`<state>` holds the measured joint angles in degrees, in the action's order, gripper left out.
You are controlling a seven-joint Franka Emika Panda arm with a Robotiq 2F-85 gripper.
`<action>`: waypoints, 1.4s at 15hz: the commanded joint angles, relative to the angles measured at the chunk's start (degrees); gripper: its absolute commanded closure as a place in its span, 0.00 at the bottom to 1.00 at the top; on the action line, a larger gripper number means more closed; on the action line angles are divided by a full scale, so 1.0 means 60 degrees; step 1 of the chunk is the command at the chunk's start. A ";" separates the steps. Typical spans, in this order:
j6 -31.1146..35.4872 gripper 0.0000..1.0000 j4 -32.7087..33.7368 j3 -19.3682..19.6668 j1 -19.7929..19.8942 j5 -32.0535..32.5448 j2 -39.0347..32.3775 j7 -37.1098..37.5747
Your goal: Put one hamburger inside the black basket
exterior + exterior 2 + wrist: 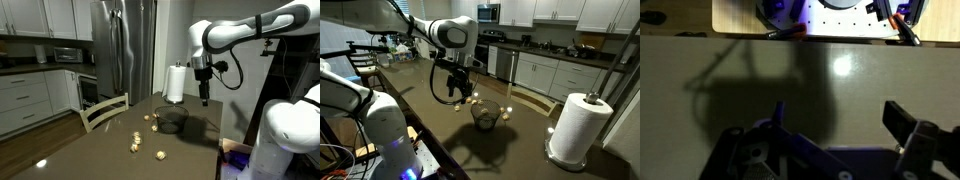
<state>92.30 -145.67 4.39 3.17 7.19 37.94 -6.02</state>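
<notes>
The black basket (pixel 172 120) stands on the brown table, and it also shows in an exterior view (pixel 487 114). Several tan hamburgers lie on the table: three near the basket (pixel 152 119) and four nearer the front (pixel 135 146). One hamburger lies by the basket (pixel 472 100). I cannot tell whether one is inside the basket. My gripper (pixel 204 99) hangs above the table beside the basket, also seen in an exterior view (pixel 460 95). In the wrist view my gripper (pixel 837 112) is open and empty, with only bare table between its fingers.
A white paper-towel roll (pixel 175 84) stands behind the basket, near the table edge (pixel 575 125). A chair back (pixel 104 110) stands at the table's side. Kitchen cabinets and a fridge (pixel 120 50) lie beyond. A robot base (pixel 285 140) is close by.
</notes>
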 commanded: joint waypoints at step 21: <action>0.4026 0.00 0.1058 -0.0961 -0.2240 -0.2310 -0.4592 -0.2625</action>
<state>113.44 -140.77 0.29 -9.41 -4.52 14.88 -18.41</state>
